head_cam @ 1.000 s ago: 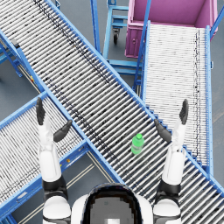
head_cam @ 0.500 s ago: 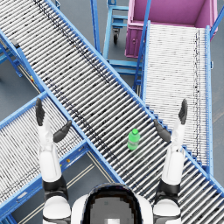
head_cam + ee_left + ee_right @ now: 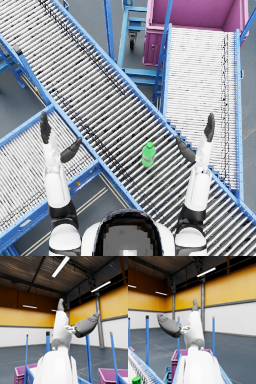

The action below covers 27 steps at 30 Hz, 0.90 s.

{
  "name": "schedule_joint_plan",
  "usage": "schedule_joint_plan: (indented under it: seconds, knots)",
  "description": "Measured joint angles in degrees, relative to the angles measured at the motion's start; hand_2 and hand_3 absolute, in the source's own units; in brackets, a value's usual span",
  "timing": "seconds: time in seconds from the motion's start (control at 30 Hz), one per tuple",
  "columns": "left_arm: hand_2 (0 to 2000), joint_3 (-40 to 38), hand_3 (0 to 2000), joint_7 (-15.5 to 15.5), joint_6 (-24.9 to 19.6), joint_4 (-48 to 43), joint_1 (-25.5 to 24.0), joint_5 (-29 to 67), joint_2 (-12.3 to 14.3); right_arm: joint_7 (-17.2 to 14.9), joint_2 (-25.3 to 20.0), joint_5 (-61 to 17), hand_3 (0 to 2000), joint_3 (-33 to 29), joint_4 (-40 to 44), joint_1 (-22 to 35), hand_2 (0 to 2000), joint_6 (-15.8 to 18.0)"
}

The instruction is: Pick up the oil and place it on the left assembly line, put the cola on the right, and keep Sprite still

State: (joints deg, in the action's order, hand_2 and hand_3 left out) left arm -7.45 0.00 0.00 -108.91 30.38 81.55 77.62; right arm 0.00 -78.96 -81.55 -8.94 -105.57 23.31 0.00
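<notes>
Closest to you, the left hand (image 3: 56, 142) is raised over the left assembly line (image 3: 20, 175), just inside where that line's blue rail meets the long diagonal conveyor (image 3: 100, 100). Its fingers (image 3: 45, 127) point up and away while the thumb juts out to the side, so the hand is spread wide and carries nothing. The left wrist view confirms it, with daylight between thumb and fingers and only warehouse wall behind. The right hand (image 3: 200, 144) mirrors it on the other side, lifted over the diagonal conveyor's far edge just beside the rail of the right assembly line (image 3: 200, 75). It is spread in the same way and grasps nothing, and the right wrist view shows the same gap between thumb and fingers. Between your two hands, nearer the right one but touching neither, the green bottle (image 3: 148, 154) stands on the rollers of the diagonal conveyor, apparently upright, cap on top. You can also catch its green cap (image 3: 136, 380) at the corner of the right wrist view, beside a blue rail. Beyond the bottle the right assembly line runs away from you to a purple bin (image 3: 152, 47) at its far end. A blue cart frame (image 3: 132, 27) sits on the grey floor just beside that bin.
</notes>
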Motion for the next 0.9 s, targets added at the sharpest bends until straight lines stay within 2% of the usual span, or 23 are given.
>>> schedule_joint_plan:
  seconds: [0.9]
  knots:
    - [0, 0.3, 0, 0.0, 0.0, -0.1, -0.3, 0.0, 0.5, 0.0, -0.4, 0.0, 0, -0.1, 0.0, 0.2, 0, 0.0]
